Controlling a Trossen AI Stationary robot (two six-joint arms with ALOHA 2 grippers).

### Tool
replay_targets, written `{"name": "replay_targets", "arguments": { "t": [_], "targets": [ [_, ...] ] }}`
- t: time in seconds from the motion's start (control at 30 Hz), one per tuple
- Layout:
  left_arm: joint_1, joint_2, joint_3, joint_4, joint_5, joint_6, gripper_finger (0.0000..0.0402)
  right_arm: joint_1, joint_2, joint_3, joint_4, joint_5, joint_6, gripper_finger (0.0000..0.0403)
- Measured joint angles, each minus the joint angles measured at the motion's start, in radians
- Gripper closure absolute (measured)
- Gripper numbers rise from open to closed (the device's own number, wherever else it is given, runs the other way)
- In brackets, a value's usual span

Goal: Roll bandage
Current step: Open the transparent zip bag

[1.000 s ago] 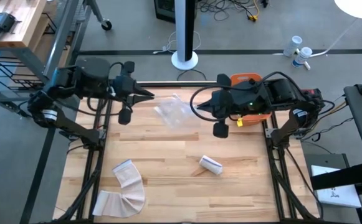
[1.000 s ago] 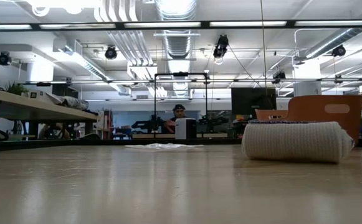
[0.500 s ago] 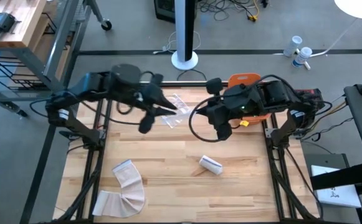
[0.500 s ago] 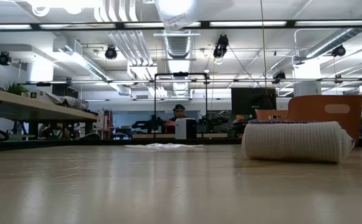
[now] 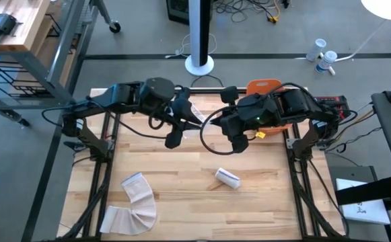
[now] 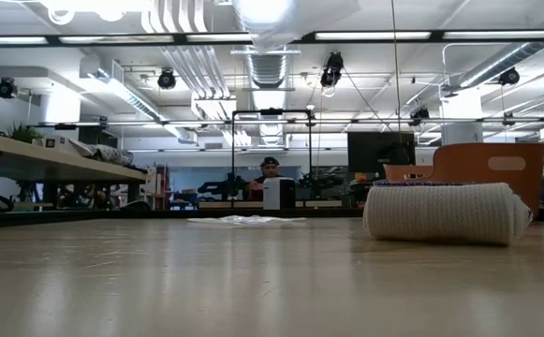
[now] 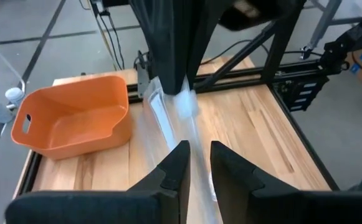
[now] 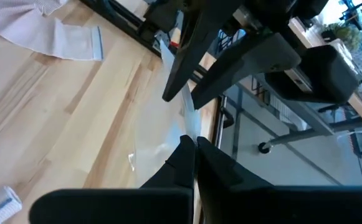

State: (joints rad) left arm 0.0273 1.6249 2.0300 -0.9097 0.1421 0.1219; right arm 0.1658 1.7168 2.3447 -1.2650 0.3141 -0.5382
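Unrolled bandage lies loose at near left corner of bench, well apart from both arms. Rolled bandage near bench middle-right, on its side; fills right of low view. Farther back, clear plastic wrapper stretched between both hands above bench. Left hand fingers slightly apart, wrapper between them. Right hand pinched tight on wrapper. Orange bin at far right edge, behind right arm.

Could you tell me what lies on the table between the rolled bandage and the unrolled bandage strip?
Only bare wood. In the high view, nothing lies on the table between the rolled bandage and the unrolled bandage strip.
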Motion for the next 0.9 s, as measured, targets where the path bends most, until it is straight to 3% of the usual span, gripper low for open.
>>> {"name": "replay_targets", "arguments": {
  "t": [0.53,0.73,0.9],
  "targets": [
    [0.001,-0.012,-0.003,0.048,-0.031,0.027,0.0359,0.000,0.000,0.000,0.020,-0.001,0.064,0.0403],
    [0.000,-0.010,-0.003,0.044,-0.086,0.033,0.0362,0.000,0.000,0.000,0.020,-0.005,0.075,0.0403],
    [0.000,-0.011,-0.003,0.042,-0.103,0.048,0.0359,0.000,0.000,0.000,0.029,-0.057,0.071,0.0403]
  ]
}}
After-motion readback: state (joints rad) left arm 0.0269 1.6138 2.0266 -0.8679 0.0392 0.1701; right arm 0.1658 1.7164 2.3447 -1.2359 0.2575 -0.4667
